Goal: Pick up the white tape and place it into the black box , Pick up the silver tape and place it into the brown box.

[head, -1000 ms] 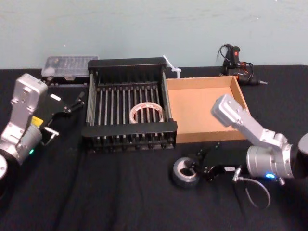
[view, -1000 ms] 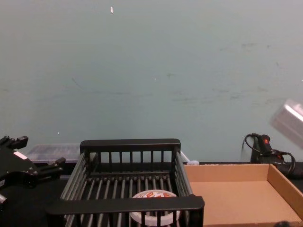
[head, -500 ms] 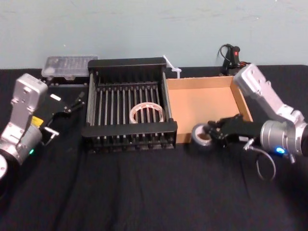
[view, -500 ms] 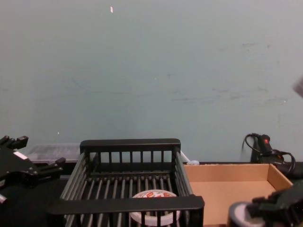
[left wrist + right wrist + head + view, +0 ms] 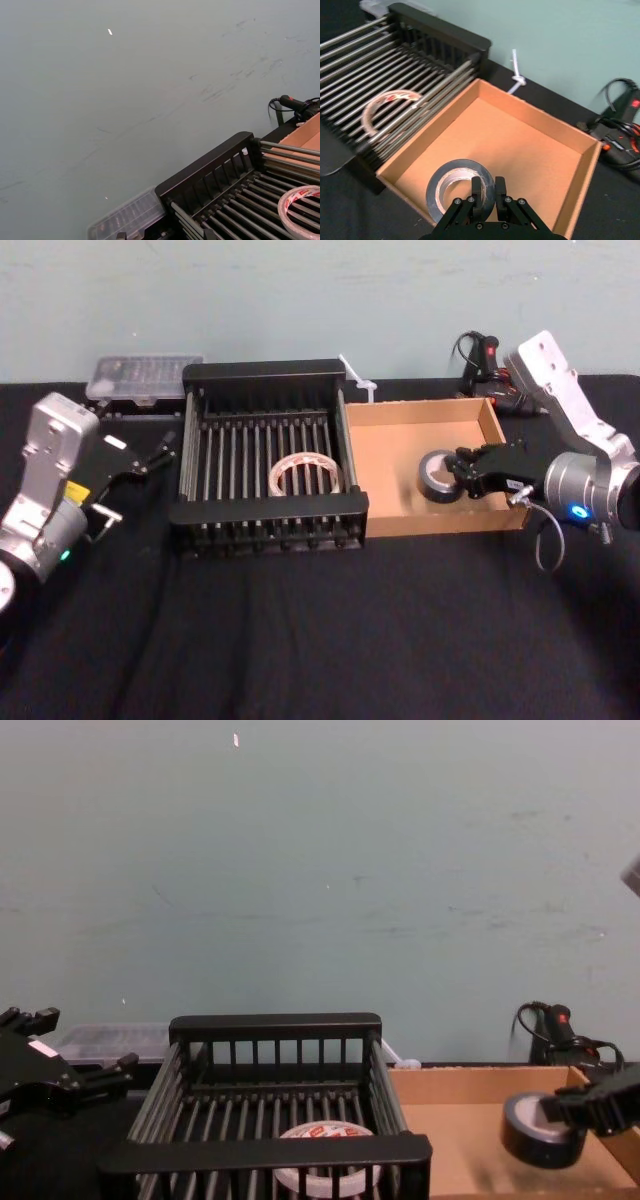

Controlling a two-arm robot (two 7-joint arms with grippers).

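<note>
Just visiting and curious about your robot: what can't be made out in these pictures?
- Head view: whether the silver tape rests on the brown box floor; the roll and right gripper hide its underside.
- Chest view: the white tape partly behind the black box rim.
- Left wrist view: the white tape, cut by the edge.

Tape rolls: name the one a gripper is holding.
The silver tape, clamped in the right gripper over the brown box; the white tape lies flat in the black box.
</note>
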